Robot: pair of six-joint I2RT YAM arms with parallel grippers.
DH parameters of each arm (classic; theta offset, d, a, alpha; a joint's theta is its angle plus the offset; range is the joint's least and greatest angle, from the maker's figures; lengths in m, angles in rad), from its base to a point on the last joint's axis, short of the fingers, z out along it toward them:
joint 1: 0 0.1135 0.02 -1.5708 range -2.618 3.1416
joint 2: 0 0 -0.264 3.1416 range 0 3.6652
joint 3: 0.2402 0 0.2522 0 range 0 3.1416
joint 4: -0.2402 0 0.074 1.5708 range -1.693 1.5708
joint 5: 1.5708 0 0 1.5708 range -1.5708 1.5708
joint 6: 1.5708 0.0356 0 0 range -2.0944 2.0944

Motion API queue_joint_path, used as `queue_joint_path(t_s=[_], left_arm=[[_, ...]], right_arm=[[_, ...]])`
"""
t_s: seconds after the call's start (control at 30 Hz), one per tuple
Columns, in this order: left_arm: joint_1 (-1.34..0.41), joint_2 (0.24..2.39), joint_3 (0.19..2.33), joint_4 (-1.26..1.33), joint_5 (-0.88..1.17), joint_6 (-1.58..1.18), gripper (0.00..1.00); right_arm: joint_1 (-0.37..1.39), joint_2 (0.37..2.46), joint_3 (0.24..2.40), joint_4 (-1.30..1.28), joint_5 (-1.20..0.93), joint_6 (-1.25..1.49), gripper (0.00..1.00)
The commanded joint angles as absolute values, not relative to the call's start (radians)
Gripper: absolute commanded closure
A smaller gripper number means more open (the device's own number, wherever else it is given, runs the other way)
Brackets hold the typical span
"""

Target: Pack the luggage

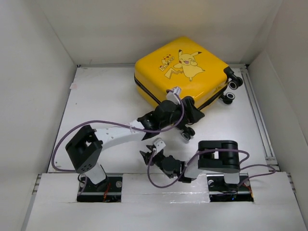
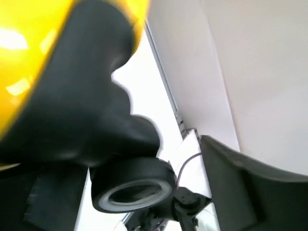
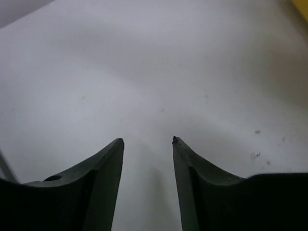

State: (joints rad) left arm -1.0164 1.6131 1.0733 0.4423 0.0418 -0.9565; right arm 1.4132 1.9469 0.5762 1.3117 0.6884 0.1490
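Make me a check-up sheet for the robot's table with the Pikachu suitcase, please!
Surface: white table, bare apart from the suitcase.
Job's things: yellow Pikachu suitcase lies flat and closed at the far right, picture side up, black wheels on its right and near sides.
Clutter: one tiny pale scrap at the left edge, too small to name.
Grippers: left gripper is at the suitcase's near edge, a wheel between its open fingers. Right gripper is open over bare table, holding nothing.
Cables: purple cables loop along both arms.
Surroundings: plain white walls, a metal rail on the right.
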Motion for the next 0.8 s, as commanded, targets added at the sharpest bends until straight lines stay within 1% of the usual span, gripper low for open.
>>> queue_joint_path(t_s=[0.0, 0.03, 0.07, 0.13, 0.17, 0.2, 0.23, 0.27, 0.3, 0.37, 0.4, 0.43, 0.47, 0.5, 0.53, 0.6, 0.63, 0.67, 0.7, 0.73, 0.77], left_arm=[[-0.997, 1.408, 1.227, 0.525, 0.054, -0.785, 0.12], [-0.985, 1.387, 1.241, 0.484, 0.025, -0.744, 0.0], [-0.956, 1.355, 1.277, 0.439, 0.0, -0.711, 0.0], [-0.927, 1.313, 1.278, 0.362, -0.041, -0.648, 0.0], [-0.917, 1.289, 1.278, 0.333, -0.076, -0.596, 0.0], [-0.917, 1.225, 1.231, 0.313, -0.194, -0.569, 0.0], [-0.917, 1.185, 1.188, 0.313, -0.246, -0.546, 0.0], [-0.917, 1.143, 1.131, 0.333, -0.283, -0.535, 0.03], [-0.917, 1.064, 1.001, 0.351, -0.311, -0.535, 0.16], [-0.908, 1.002, 0.881, 0.365, -0.357, -0.544, 0.31], [-0.908, 0.983, 0.826, 0.365, -0.37, -0.557, 0.39], [-0.908, 0.956, 0.722, 0.365, -0.388, -0.589, 0.47], [-0.908, 0.956, 0.675, 0.365, -0.388, -0.603, 0.58], [-0.908, 0.956, 0.631, 0.374, -0.379, -0.603, 0.62], [-0.908, 0.965, 0.55, 0.402, -0.344, -0.603, 0.63], [-0.908, 0.997, 0.505, 0.477, -0.304, -0.612, 0.63], [-0.908, 1.02, 0.493, 0.512, -0.273, -0.603, 0.63], [-0.908, 1.07, 0.492, 0.546, -0.218, -0.589, 0.63], [-0.908, 1.1, 0.502, 0.589, -0.197, -0.577, 0.61], [-0.908, 1.129, 0.518, 0.589, -0.178, -0.557, 0.57], [-0.908, 1.19, 0.569, 0.598, -0.143, -0.534, 0.55]], right_arm=[[1.474, 1.836, 0.493, 1.482, 0.681, 0.21, 0.47], [1.485, 1.81, 0.468, 1.47, 0.667, 0.222, 0.45], [1.485, 1.76, 0.448, 1.439, 0.654, 0.245, 0.44], [1.485, 1.695, 0.408, 1.369, 0.635, 0.277, 0.41], [1.485, 1.624, 0.408, 1.27, 0.621, 0.302, 0.39], [1.485, 1.585, 0.396, 1.214, 0.621, 0.32, 0.39], [1.485, 1.542, 0.387, 1.157, 0.632, 0.334, 0.37], [1.485, 1.441, 0.387, 1.091, 0.641, 0.351, 0.35], [1.485, 1.386, 0.387, 0.943, 0.658, 0.398, 0.34], [1.485, 1.269, 0.411, 0.766, 0.702, 0.414, 0.33], [1.485, 1.153, 0.429, 0.576, 0.713, 0.425, 0.31], [1.485, 1.096, 0.451, 0.475, 0.728, 0.437, 0.31], [1.485, 1.042, 0.494, 0.383, 0.773, 0.449, 0.28], [1.476, 0.943, 0.511, 0.301, 0.793, 0.449, 0.27], [1.464, 0.896, 0.529, 0.153, 0.805, 0.462, 0.27], [1.398, 0.81, 0.576, 0.037, 0.819, 0.462, 0.21], [1.367, 0.746, 0.598, -0.071, 0.804, 0.462, 0.21], [1.333, 0.721, 0.621, -0.119, 0.792, 0.462, 0.21], [1.271, 0.703, 0.664, -0.158, 0.763, 0.462, 0.14], [1.235, 0.69, 0.685, -0.194, 0.735, 0.462, 0.01], [1.159, 0.69, 0.736, -0.275, 0.703, 0.447, 0.01]])
